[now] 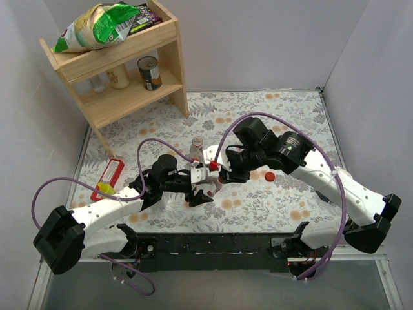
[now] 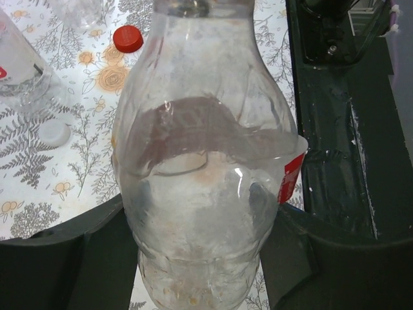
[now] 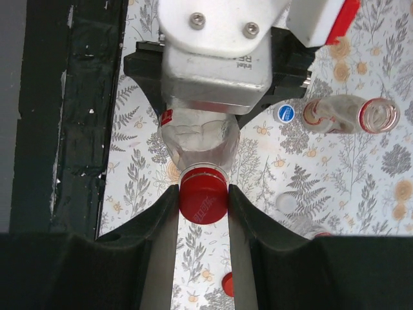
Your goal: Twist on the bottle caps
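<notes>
- a robot test room, made to look like home.
- white walls (image 1: 258,39) box in a flowery table cloth (image 1: 284,123).
- a wooden shelf (image 1: 164,48) holds snacks (image 1: 97,27) and a can (image 1: 150,72).

A clear bottle (image 2: 203,194) with a red-and-white label is tipped nearly level, a red cap (image 3: 203,194) on its neck. Beyond that neck, another red cap (image 1: 270,175) rests flat.

L arm (image 1: 110,210), R arm (image 1: 326,173) bent inward; L end effector (image 1: 199,188), R end effector (image 1: 218,169) clamped, facing.
</notes>
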